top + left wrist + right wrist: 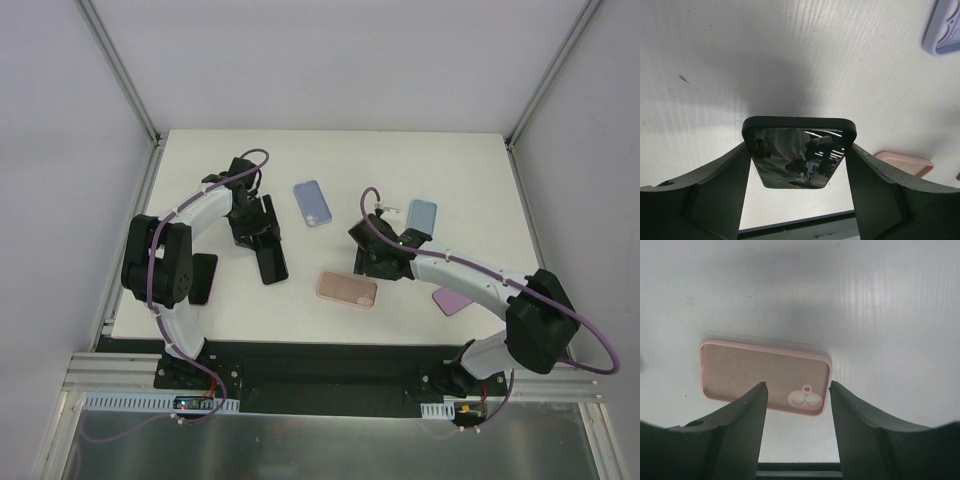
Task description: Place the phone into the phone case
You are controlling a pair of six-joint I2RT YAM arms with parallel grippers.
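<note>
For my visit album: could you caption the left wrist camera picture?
Left gripper clamps a black phone over the white table, a pink case lying nearby.

A pink case [760, 371] lies flat on the white table [880, 300], hollow side up, its long sides running left to right. The camera cutout, two round holes with a small ring above them, sits near its right end. The right gripper [797, 385] hangs above the case's near right part with its dark fingers [740, 430] spread apart and nothing between them. The left tip overlaps the case's near edge; the right tip sits at its right corner.
</note>
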